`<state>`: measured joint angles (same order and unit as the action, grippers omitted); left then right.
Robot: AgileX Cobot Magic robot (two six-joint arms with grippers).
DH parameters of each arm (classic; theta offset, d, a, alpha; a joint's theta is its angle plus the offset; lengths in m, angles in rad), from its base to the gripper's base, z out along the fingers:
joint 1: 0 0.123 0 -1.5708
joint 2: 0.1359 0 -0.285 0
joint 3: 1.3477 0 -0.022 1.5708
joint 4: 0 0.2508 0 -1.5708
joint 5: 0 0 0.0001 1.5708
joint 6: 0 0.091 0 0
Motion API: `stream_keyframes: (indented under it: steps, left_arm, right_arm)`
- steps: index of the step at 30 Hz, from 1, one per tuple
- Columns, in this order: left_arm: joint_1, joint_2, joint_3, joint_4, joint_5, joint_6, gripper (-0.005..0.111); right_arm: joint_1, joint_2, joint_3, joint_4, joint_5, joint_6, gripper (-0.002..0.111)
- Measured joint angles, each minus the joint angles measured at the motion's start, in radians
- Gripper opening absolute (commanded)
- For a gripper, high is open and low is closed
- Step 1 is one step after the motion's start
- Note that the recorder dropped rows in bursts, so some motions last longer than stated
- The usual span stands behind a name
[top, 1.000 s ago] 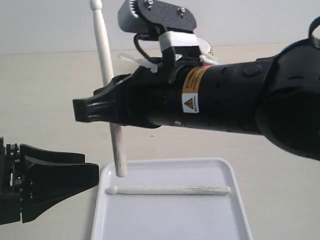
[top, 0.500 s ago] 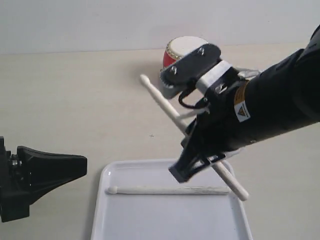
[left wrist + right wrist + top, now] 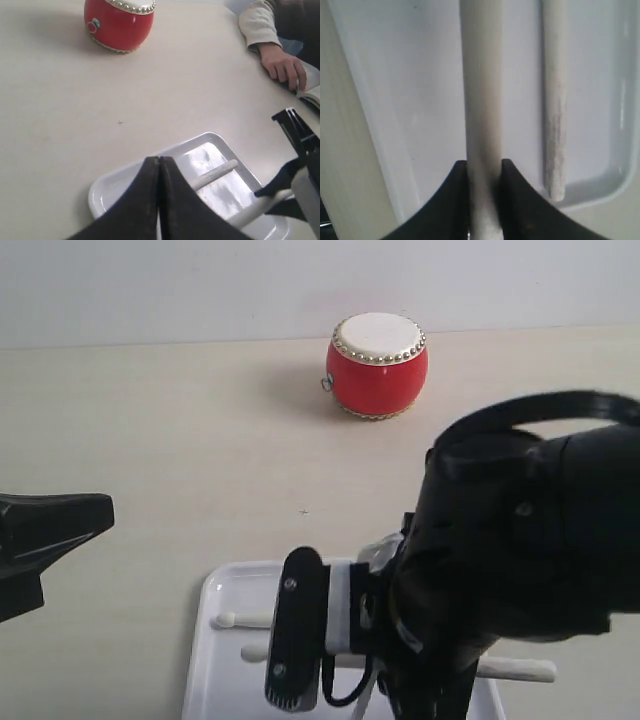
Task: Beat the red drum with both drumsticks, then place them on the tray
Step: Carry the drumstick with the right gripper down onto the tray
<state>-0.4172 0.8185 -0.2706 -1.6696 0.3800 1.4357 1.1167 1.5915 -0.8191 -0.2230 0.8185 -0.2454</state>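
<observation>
Two sticks are at the tray (image 3: 208,592). The loose stick (image 3: 555,100) lies flat inside the tray. The held stick (image 3: 481,100) is low over the tray and runs side by side with the loose one. I cannot tell if the held stick touches the tray. One end of it pokes out past the side of the tray.

The right claw (image 3: 484,167) is pinching the held stick from both sides. The big black right arm (image 3: 520,540) hangs over the tray and hides a lot of it.

The left claw (image 3: 159,160) is pressed together, with nothing in it. It hangs just beside the tray, on the left.

The drum (image 3: 378,365) stands on the table (image 3: 150,440), well apart from the tray. It is red, with its white top facing up and gold dots around the rim. Nothing is touching it.

A person's hand (image 3: 282,65) in a pale sleeve rests at the edge of the table, away from the drum and the tray.
</observation>
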Motion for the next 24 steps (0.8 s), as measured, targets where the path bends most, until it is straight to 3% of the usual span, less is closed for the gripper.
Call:
stream_keyframes:
  steps: [4, 10, 24]
  left_arm:
    - [0.0, -0.013, 0.0, -0.004, -0.04, 0.0, 0.0]
    - [0.0, -0.013, 0.0, -0.004, -0.051, -0.004, 0.0]
    - [0.0, -0.013, 0.0, -0.004, -0.07, -0.004, 0.0]
  right_arm:
    - [0.058, 0.1, 0.0, -0.003, -0.067, -0.034, 0.0]
    - [0.068, 0.156, 0.0, -0.044, -0.196, -0.039, 0.0]
    - [0.069, 0.232, -0.008, -0.138, -0.261, 0.108, 0.0]
